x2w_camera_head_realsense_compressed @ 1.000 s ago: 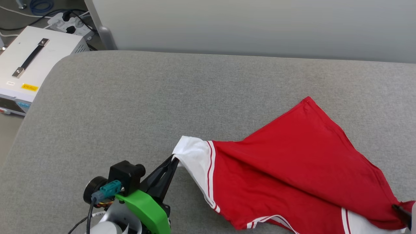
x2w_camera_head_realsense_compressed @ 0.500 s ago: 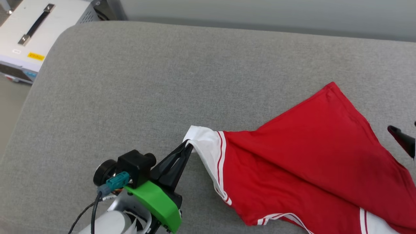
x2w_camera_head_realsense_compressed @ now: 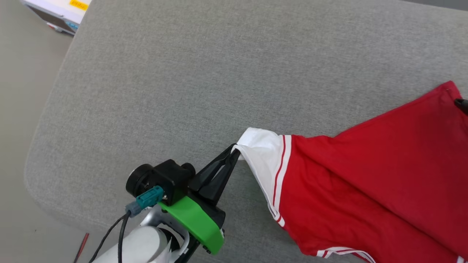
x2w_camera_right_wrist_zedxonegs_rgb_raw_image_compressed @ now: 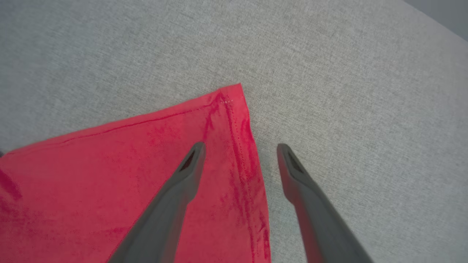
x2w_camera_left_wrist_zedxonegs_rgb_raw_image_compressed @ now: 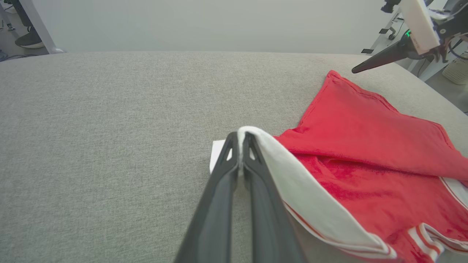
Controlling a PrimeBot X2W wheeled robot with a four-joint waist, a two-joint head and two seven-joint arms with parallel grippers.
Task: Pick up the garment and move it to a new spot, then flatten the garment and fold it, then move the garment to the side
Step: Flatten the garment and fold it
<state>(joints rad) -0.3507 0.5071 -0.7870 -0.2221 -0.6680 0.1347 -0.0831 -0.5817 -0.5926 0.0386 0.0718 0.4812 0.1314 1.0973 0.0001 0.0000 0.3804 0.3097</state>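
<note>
Grey woven padded surface [x2w_camera_head_realsense_compressed: 182,73], rounded at the near corner, above a pale floor [x2w_camera_head_realsense_compressed: 22,109]. White case [x2w_camera_head_realsense_compressed: 55,7] with yellow label, cut off at the head view's top left. Thin red strip [x2w_camera_head_realsense_compressed: 81,246] low on that floor. Dark shoe [x2w_camera_left_wrist_zedxonegs_rgb_raw_image_compressed: 31,38] beyond the far edge, left wrist view.

The garment [x2w_camera_head_realsense_compressed: 365,190] runs off the head view's right and bottom edges, so I can't see the rest of it. That right edge also cuts my right claw [x2w_camera_right_wrist_zedxonegs_rgb_raw_image_compressed: 239,149] down to one dark fingertip [x2w_camera_head_realsense_compressed: 463,105].

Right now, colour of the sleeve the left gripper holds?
White sleeve with red stripes; best in head view.
</note>
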